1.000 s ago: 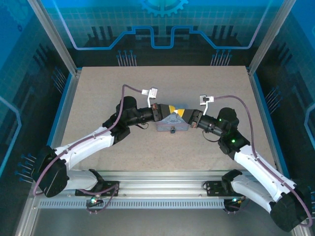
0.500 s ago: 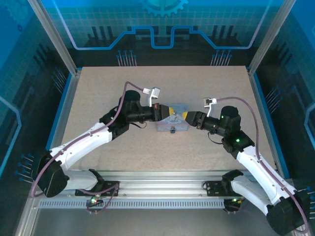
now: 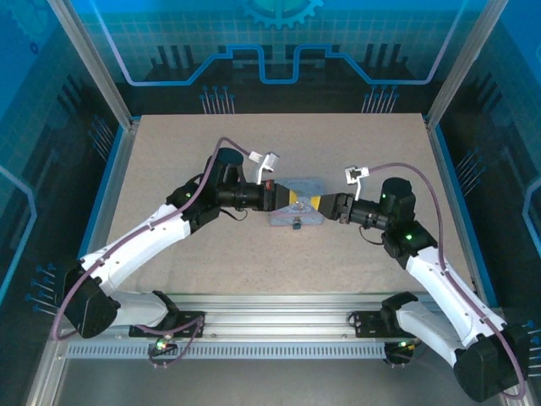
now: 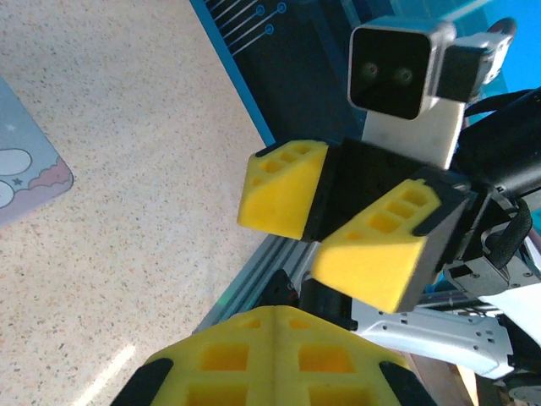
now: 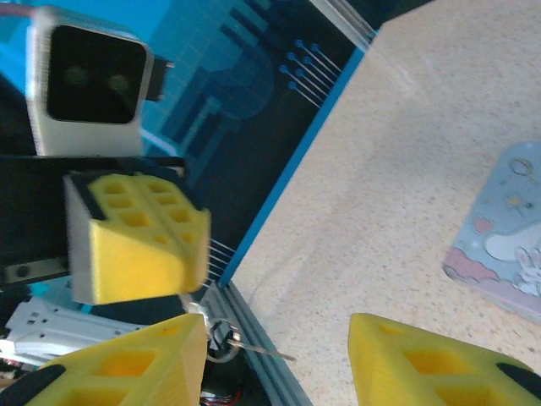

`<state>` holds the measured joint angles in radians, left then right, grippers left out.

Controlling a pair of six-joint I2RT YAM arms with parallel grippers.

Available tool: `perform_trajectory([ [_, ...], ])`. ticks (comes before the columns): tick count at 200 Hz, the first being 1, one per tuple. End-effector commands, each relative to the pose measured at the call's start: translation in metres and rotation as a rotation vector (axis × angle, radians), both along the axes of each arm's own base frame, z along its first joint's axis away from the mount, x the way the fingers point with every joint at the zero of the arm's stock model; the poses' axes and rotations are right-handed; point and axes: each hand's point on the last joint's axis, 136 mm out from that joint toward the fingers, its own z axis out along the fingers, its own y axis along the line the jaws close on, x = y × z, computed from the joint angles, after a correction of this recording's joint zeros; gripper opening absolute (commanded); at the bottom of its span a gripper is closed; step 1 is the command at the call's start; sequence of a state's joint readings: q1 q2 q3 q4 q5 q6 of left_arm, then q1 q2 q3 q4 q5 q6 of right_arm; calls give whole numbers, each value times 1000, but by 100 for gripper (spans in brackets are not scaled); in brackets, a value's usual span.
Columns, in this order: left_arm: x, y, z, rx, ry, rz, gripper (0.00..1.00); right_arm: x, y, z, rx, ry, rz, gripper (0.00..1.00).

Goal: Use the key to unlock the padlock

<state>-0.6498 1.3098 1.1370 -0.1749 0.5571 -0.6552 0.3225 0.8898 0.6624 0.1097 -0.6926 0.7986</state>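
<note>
The worktop (image 3: 169, 169) was a pale, speckled beige slab inside a booth of blue translucent panels (image 3: 279, 42). Those panels were printed with circuit lines and a gear shape, and bare aluminium posts (image 3: 93, 63) stood at the corners. A slotted metal rail (image 3: 279, 326) ran along the near edge, where the two arm bases were bolted.

Near the middle lay a pastel blue tin (image 3: 296, 213). Its lid carried a white cartoon puppy, pink clouds and a small heart, and any lettering on it was too blurred for me to read. The padlock (image 3: 297, 225) was a small dark knob at the tin's near edge.

Both arms reached in over the tin, their yellow tips almost meeting above it. The left end effector (image 3: 292, 200) had its pads pressed together. The key (image 5: 254, 347), a thin dark sliver on a little ring, showed just under their tip. I could not tell whether it was pinched there. The right end effector (image 3: 311, 203) faced it with its fingers (image 5: 431, 364) spread apart, gripping nothing.
</note>
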Motion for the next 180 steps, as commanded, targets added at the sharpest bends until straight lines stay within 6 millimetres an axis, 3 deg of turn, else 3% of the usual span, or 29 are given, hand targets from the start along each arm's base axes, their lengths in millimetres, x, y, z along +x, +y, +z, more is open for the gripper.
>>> perform_trajectory([
  [1, -4, -3, 7, -32, 13, -38, 0, -13, 11, 23, 56, -82, 74, 51],
  [44, -5, -5, 12, -57, 8, -46, 0, -16, 21, 21, 38, -81, 105, 52],
  [180, -5, -9, 7, -68, 23, -62, 0, -24, 32, 25, 32, -107, 154, 27],
])
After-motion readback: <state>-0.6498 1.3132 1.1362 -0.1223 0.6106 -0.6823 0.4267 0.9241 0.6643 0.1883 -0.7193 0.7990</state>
